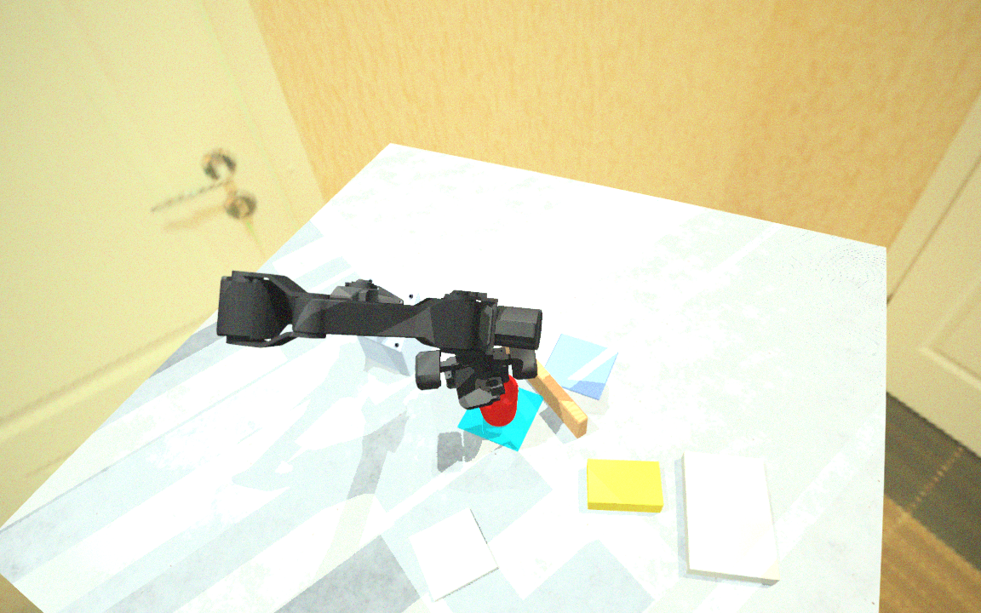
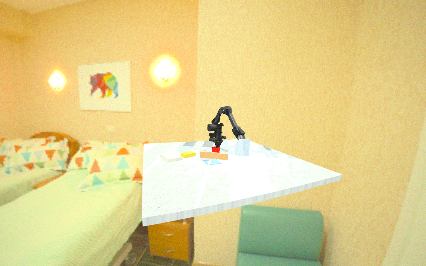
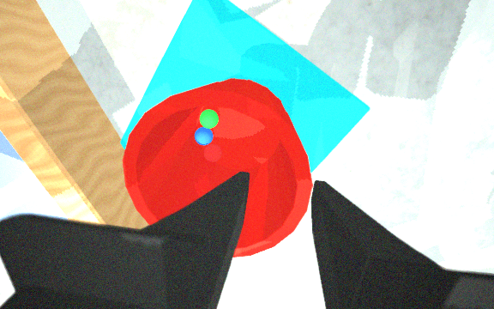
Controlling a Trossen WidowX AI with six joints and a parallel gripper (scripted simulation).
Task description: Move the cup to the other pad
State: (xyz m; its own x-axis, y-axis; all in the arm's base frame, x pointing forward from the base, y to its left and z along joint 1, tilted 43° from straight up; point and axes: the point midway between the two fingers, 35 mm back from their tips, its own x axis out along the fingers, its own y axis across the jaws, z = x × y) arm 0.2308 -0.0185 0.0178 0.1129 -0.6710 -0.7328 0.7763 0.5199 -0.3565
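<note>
The red cup [image 1: 500, 413] [image 2: 215, 149] [image 3: 174, 163] stands upright on the cyan pad [image 1: 529, 411] [image 3: 230, 47]. In the wrist view a green marble [image 3: 208, 118], a blue marble [image 3: 203, 136] and a faint red marble [image 3: 213, 153] lie inside it. My gripper [image 3: 281, 178] [image 2: 218, 146] is open and low at the cup's rim. One finger is inside the cup and the other outside, with a gap between each finger and the wall. The light blue pad [image 1: 587, 358] [image 2: 212, 161] lies beyond the wooden bar, with nothing on it.
The wooden bar [image 1: 564, 403] [image 2: 213, 155] [image 3: 71, 116] stands between the two pads, close to the cup. A yellow block [image 1: 623, 484] [image 2: 188, 154], a white slab [image 1: 729, 514] [image 2: 171, 157] and a thin white square [image 1: 452, 552] lie farther off. A pale block [image 2: 242, 147] is by the arm's base.
</note>
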